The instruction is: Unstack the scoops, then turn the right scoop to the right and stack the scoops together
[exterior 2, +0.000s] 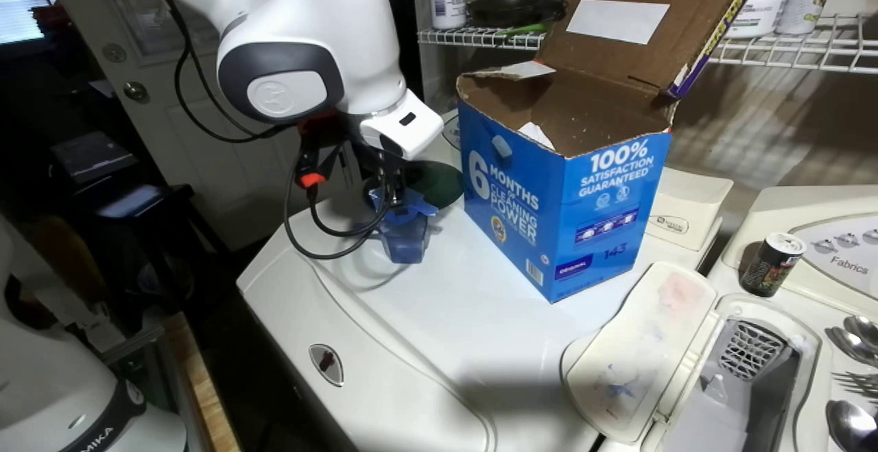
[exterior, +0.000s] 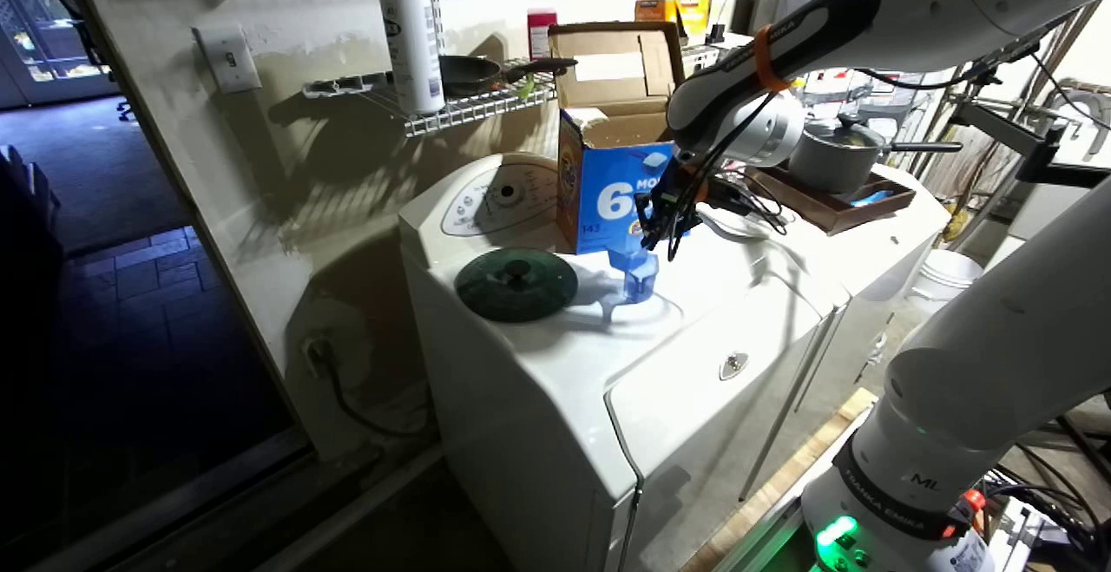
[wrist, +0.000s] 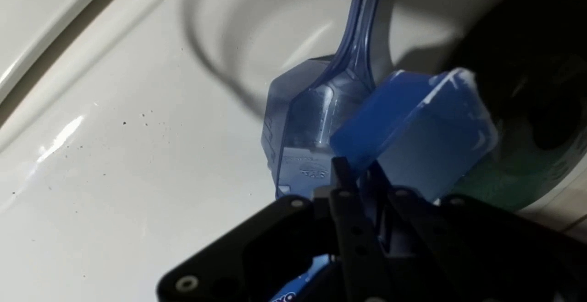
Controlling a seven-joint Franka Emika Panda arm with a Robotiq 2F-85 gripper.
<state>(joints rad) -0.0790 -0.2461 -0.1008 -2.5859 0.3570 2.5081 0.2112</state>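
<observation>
The gripper [wrist: 360, 170] is narrow, and between its fingers is 1 blue scoop, the held scoop [wrist: 429, 141]. In the wrist view the gripper reaches in from 6 o'clock; the held scoop extends from the fingertips toward 2 o'clock and is tilted. Which part of it is pinched is hard to make out. Here, from left to right, there is first the white machine top [wrist: 105, 155], then the other scoop [wrist: 312, 109], which rests on it between 10 and 11 o'clock from the fingertips, its handle pointing near 12 o'clock. The gripper and the held scoop cover a part of it, so I cannot tell if the 2 scoops touch. Between 2 and 3 o'clock, the dark disc [wrist: 527, 82] is cut off by the right edge.

In an exterior view, from left to right, the disc lies at 9 o'clock from the scoops, the blue box [exterior: 608, 199] stands at 12 o'clock, and the arm [exterior: 903, 25] reaches in from 2 o'clock, bent at the wrist, with the gripper pointing downward. In an exterior view, a black cable loop [exterior 2: 329, 257] passes in front of the gripper and makes the fingertips hard to see.
</observation>
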